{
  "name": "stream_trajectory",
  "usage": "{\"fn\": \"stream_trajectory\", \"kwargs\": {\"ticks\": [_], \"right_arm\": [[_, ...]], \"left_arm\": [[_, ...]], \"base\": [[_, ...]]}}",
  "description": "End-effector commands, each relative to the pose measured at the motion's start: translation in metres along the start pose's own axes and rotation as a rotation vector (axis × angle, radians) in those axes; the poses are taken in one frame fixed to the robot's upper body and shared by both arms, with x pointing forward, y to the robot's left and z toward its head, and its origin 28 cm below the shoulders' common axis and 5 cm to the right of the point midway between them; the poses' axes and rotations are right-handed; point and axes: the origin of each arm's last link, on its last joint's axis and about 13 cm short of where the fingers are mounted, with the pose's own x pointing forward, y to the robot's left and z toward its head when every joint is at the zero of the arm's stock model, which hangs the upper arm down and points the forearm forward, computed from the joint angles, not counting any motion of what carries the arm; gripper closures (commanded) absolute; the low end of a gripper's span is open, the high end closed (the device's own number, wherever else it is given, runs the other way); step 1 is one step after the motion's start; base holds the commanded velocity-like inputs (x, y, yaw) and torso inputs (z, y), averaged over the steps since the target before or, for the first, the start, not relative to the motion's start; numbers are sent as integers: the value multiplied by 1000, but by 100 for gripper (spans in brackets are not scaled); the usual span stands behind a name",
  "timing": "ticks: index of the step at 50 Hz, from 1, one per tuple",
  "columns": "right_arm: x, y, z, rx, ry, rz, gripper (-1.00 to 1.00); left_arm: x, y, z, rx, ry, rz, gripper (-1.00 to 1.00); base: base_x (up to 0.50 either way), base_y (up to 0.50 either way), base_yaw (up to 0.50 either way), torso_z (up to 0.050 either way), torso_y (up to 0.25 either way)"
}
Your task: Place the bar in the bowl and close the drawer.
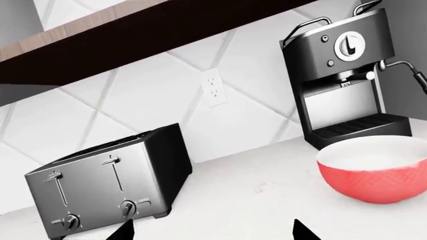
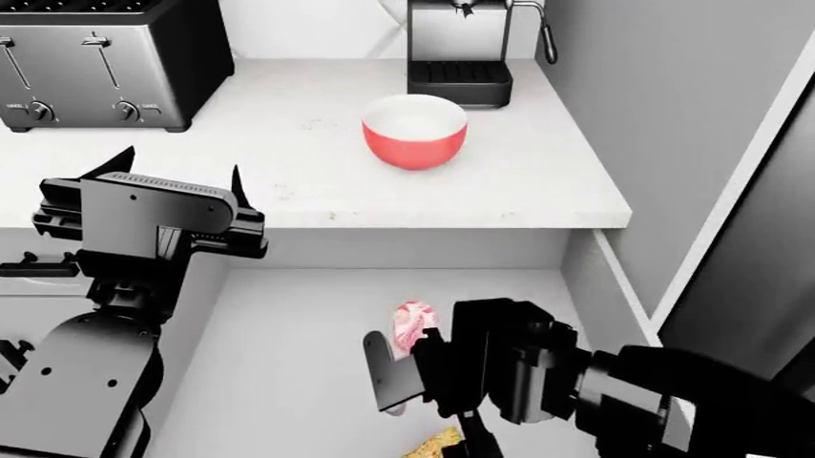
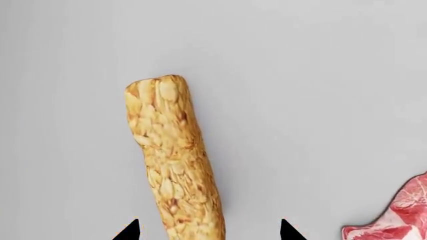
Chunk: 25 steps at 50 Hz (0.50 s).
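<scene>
Fingertips of the left gripper (image 1: 212,231) show as two dark points at the lower edge of the left wrist view, set wide apart with nothing between them. Beyond them, the bowl (image 1: 377,172) sits at lower right on the white counter (image 1: 253,195), red outside, white inside, empty. Toaster (image 1: 110,185) at lower left, espresso machine (image 1: 347,75) at upper right behind the bowl.

Head view: the right gripper (image 2: 427,382) is low in the frame, reaching down into the open drawer (image 2: 293,363); whether it is spread or closed cannot be told from here. A sliver of the bar (image 2: 433,443) shows at the bottom edge, just under the arm. Raw meat piece (image 2: 411,324) lies beside the gripper, above the bar in the frame. Left gripper sits at centre left, over the counter's front edge, idle.

Right wrist view: bar fills the centre, running from upper middle down to the bottom edge, slightly slanted. Right fingertips are wide, one to each side of the bar's lower end, not touching it. Meat at lower right corner, well apart.

Judgement: step in hand is the grasp. Descend straight, keep the bar centred between the tips, turn the wrist a little to square with the slant, and close across the narrow width. Lift clear of the drawer wall before carrying to the bowl.
</scene>
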Motion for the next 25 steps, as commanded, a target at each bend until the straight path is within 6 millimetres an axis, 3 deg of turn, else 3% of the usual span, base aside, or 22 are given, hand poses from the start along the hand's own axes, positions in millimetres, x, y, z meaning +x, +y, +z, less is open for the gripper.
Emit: {"fn": "stream_trajectory", "kwargs": {"ticks": [1, 25], "right_arm": [[18, 2, -1, -6, 8, 25, -100], [33, 9, 0, -17, 55, 97, -100]], "left_arm": [[0, 0, -1, 3, 3, 2, -100], [1, 1, -2, 5, 6, 2, -100]], "base": [[0, 0, 0, 0, 0], [0, 0, 0, 0, 0]]}}
